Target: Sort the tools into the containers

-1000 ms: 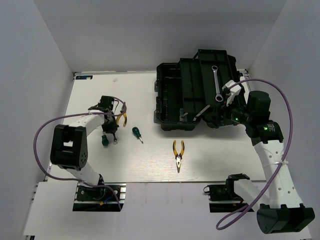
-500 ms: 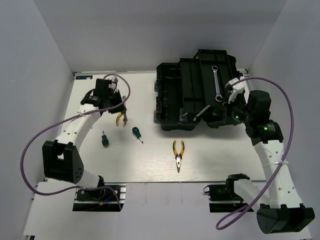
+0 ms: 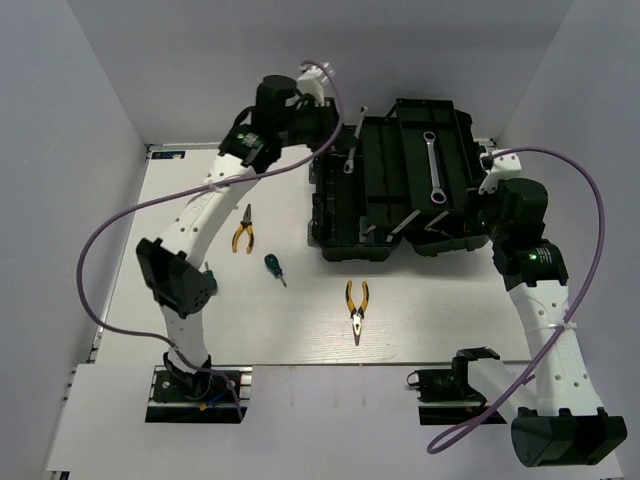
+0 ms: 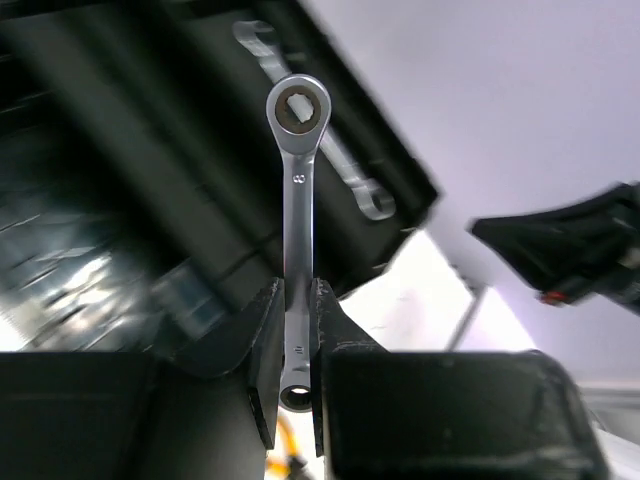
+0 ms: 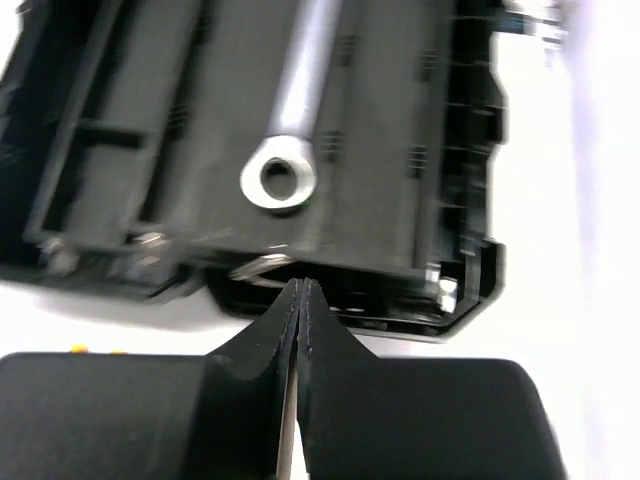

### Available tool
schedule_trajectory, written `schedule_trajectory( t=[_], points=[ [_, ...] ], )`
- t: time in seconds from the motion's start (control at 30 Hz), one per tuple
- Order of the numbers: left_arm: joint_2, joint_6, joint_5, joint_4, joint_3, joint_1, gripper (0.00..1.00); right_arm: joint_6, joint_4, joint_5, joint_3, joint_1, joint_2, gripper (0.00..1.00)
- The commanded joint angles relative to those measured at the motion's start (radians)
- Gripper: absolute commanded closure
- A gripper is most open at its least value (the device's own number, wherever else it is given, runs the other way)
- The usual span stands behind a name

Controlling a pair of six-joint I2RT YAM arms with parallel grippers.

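On the left part of the white table [image 3: 190, 190], well apart from the toolbox, lies one pair of yellow-handled pliers [image 3: 243, 229]. Just to its right and nearer the arm bases lies a green-handled screwdriver [image 3: 271, 264]. Farther back, the left end effector [image 4: 292, 300] is narrowly closed on the shank of a silver ratcheting wrench [image 4: 298, 170], whose ring head sticks out beyond the fingertips. It hangs over the left rear corner of the black toolbox [image 3: 345, 215]. A second pair of yellow-handled pliers [image 3: 356, 306] lies on the table near the toolbox's front edge, jaws pointing toward the bases. In the toolbox's right-hand tray lies a silver combination wrench [image 3: 433, 166], ring end toward the front. At the toolbox's right edge, the right end effector [image 5: 300, 290] has its fingers pressed together on nothing, just in front of that ring end.
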Motion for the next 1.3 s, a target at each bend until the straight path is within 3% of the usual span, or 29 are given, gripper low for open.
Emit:
schedule_trajectory(
  t=[0.0,0.13,0.37,0.47,0.7,0.97,1.03,1.13,1.27],
  points=[
    [0.104,-0.073,0.082,0.074,0.100,-0.074,1.00,0.041,0.086,0.239,-0.004,-0.017,-0.009,1.00],
    [0.230,-0.136,0.103,0.203,0.255,-0.144,1.00,0.057,0.098,0.266,-0.016,-0.035,-0.007,1.00],
    [0.314,-0.326,0.108,0.515,0.241,-0.208,1.00,0.058,0.101,0.228,-0.031,-0.045,0.002,1.00],
    [0.343,-0.337,0.068,0.571,0.241,-0.217,1.00,0.058,0.103,0.222,-0.036,-0.049,0.002,1.00],
    [0.415,-0.337,-0.085,0.534,0.272,-0.226,1.00,0.060,0.104,0.196,-0.050,-0.054,-0.003,1.00],
    [0.505,-0.348,-0.137,0.521,0.301,-0.226,1.00,0.058,0.107,0.185,-0.062,-0.054,-0.010,1.00],
    [0.515,-0.348,-0.147,0.507,0.301,-0.226,0.90,0.058,0.110,0.179,-0.062,-0.054,-0.010,0.98],
    [0.524,-0.348,-0.147,0.495,0.321,-0.226,0.54,0.058,0.107,0.154,-0.064,-0.054,-0.012,0.87],
    [0.524,-0.348,-0.137,0.495,0.332,-0.226,0.30,0.058,0.101,0.111,-0.064,-0.054,-0.010,0.80]
  ],
)
